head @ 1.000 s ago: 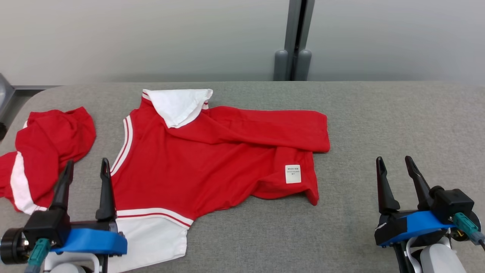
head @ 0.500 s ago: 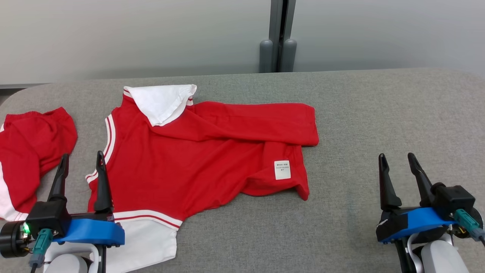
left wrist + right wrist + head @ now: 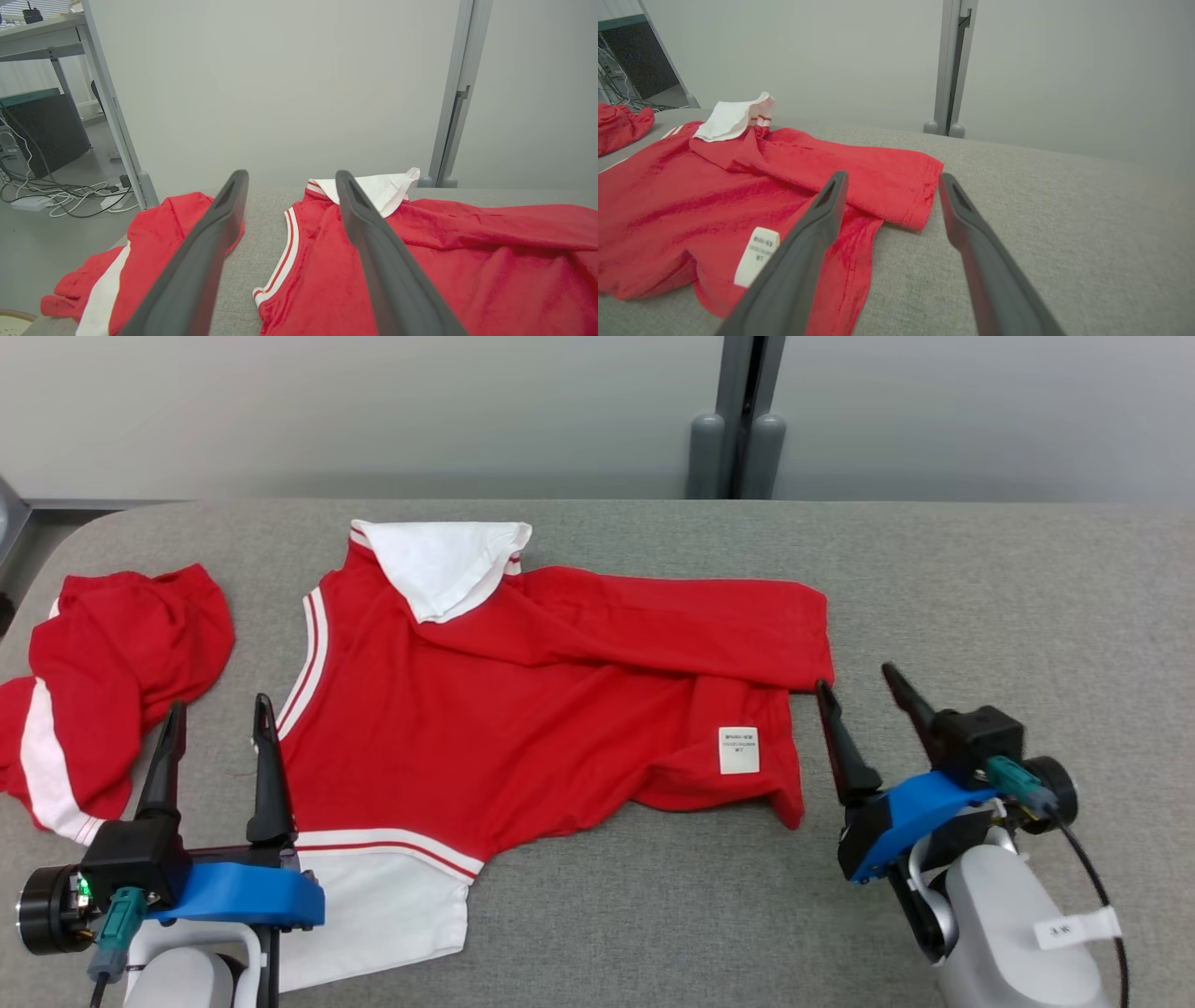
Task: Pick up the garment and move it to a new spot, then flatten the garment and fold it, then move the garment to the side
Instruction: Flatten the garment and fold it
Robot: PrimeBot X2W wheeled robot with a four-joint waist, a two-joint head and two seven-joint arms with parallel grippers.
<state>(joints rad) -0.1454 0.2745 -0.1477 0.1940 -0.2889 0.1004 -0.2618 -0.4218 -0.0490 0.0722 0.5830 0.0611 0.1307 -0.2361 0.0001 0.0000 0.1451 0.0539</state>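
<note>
Right gripper (image 3: pixel 854 677), fingers spread, sits beside the hem edge of the garment (image 3: pixel 523 709), with bare table (image 3: pixel 1027 597) to its right. Left gripper (image 3: pixel 220 704), also spread, frames the striped trim (image 3: pixel 313 663).

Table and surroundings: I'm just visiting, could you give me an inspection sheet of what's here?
Surface: grey fabric-covered table, no stains seen.
Job's things: red garment spread but rumpled, right edge folded over, white label showing.
Clutter: second red cloth bunched at the table's left end.
Grippers: left gripper open over the garment's striped left edge; right gripper open beside its right edge; neither grips anything.
Cables: black cable at the right wrist; loose cables on the floor.
Surroundings: pale wall panels, grey post behind the table.
</note>
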